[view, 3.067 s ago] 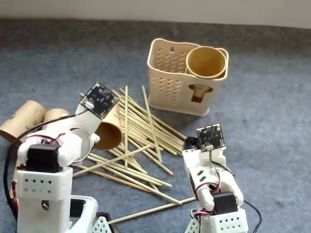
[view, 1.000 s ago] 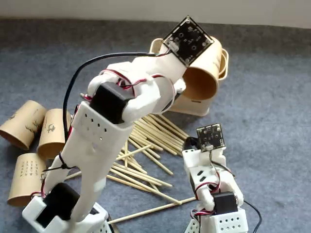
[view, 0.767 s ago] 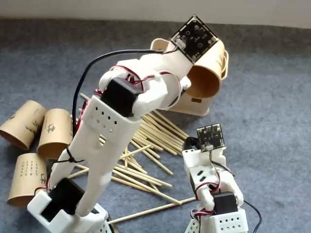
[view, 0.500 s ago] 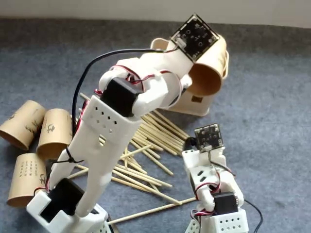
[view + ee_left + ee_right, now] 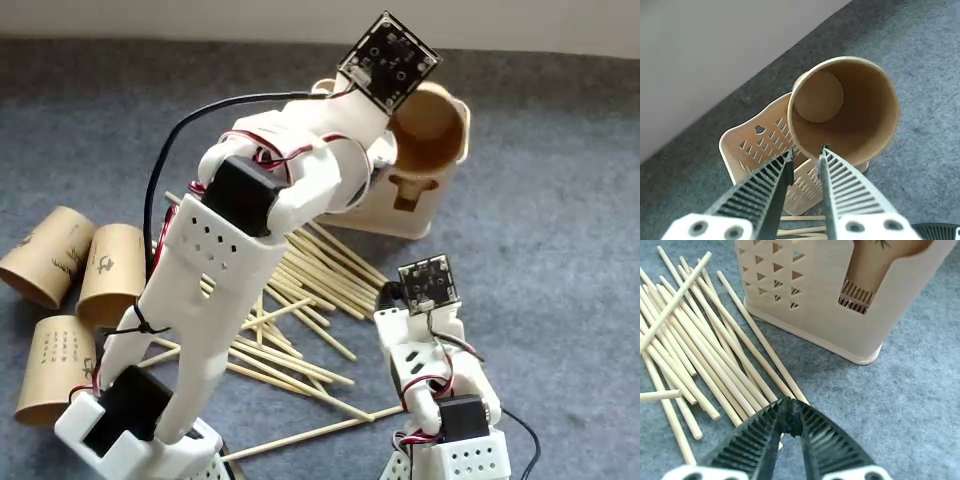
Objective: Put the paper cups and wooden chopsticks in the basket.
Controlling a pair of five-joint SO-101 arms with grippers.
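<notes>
**Left gripper: cup at basket, released, jaws opening**

At the far left of the grey carpet [image 5: 560, 250], three loose paper cups [image 5: 110, 270] lie on their sides, well apart from the basket. The wooden chopsticks [image 5: 300, 285] lie in a fanned pile between those cups and the basket. Most have their long axis running diagonally toward the basket's foot.

The left arm is stretched out across the pile. The left gripper [image 5: 806, 151] is partly open and opening, its fingertips at the near rim of one paper cup [image 5: 860, 115] without pinching it. That cup stands at the right end of the basket [image 5: 445, 195], mouth upward and tilted back toward the arm, so its long axis leans off vertical. Its base appears to be below the basket rim; whether it is fully seated cannot be told.

The governing relation is that the cup lies directly ahead of the jaws, within the basket's opening. Judged from this, the current move calls for opening the jaws. The lean could let the cup tip against the rim.

The right gripper [image 5: 790, 415] hovers low over the near ends of the chopsticks, near the basket's front wall. Its jaws are closed tip to tip, with nothing seen between them. It is the arm nearer the pile.
</notes>
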